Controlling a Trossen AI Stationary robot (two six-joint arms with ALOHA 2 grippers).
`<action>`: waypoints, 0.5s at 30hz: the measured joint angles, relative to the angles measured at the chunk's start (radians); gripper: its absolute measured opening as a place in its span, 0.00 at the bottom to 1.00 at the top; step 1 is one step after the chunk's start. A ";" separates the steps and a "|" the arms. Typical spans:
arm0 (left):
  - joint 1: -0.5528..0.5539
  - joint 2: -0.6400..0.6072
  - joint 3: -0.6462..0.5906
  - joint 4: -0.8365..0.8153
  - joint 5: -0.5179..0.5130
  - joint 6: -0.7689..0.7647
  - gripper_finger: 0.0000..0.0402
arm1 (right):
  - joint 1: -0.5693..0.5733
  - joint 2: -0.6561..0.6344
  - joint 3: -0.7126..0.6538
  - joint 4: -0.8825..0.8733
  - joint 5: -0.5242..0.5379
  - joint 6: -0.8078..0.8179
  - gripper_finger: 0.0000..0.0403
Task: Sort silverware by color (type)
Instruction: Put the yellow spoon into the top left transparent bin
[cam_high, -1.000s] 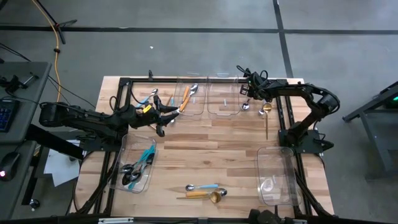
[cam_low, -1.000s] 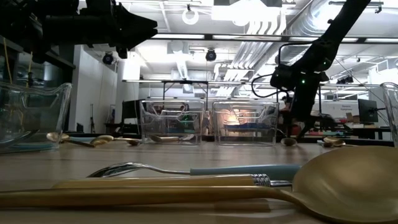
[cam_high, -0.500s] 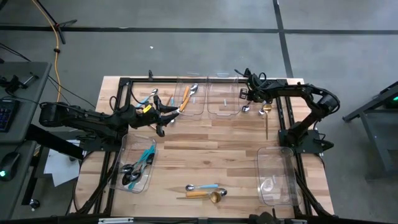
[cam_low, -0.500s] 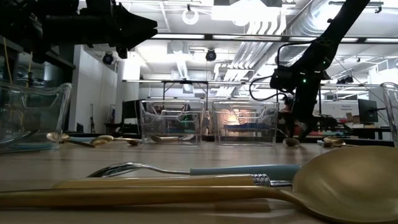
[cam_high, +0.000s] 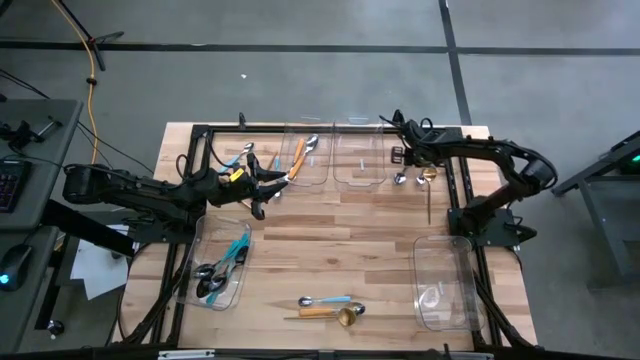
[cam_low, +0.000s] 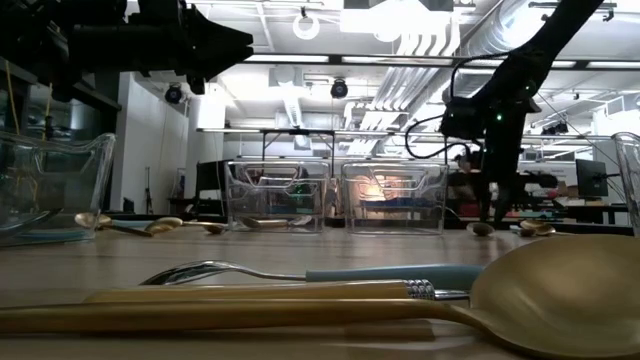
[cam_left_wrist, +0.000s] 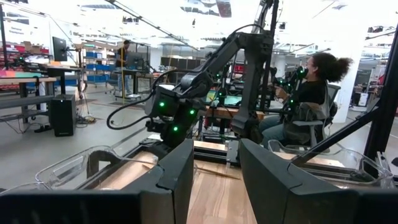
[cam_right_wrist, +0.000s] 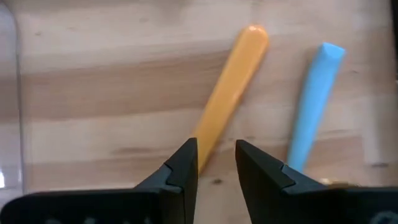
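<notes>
The silverware (cam_high: 326, 301) is spread over the wooden table (cam_high: 330, 235), partly in clear bins and partly loose. The left arm reaches in from the left side, and its claw (cam_left_wrist: 216, 149) hangs above the table just beside the far left bin (cam_high: 306, 158). Its fingers stand a little apart with nothing between them, the same as one second ago.

The right arm has shifted since then. Its claw (cam_high: 400, 157) now sits more to the right, by the far right bin (cam_high: 360, 160), over an orange handle (cam_right_wrist: 230, 93) and a light-blue handle (cam_right_wrist: 311, 99) that lie side by side on the wood. This claw is narrowly open and I see no piece held in it.

The near left bin (cam_high: 220, 272) holds dark spoons with blue handles. The far left bin holds an orange-handled piece (cam_high: 297, 160). Near the front edge lie a spoon with a light-blue handle and a gold spoon (cam_high: 346, 315), close together. A gold utensil (cam_high: 429, 190) lies by the right arm.
</notes>
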 joint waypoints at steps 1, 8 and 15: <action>0.000 0.000 0.000 0.000 0.000 0.000 0.30 | 0.000 -0.009 0.000 -0.016 0.000 0.000 0.23; 0.000 0.000 0.000 0.000 0.000 0.000 0.30 | 0.033 -0.028 0.000 -0.013 0.001 0.031 0.23; 0.000 0.000 0.000 0.001 0.000 -0.010 0.30 | 0.085 -0.025 -0.032 0.016 0.011 0.087 0.23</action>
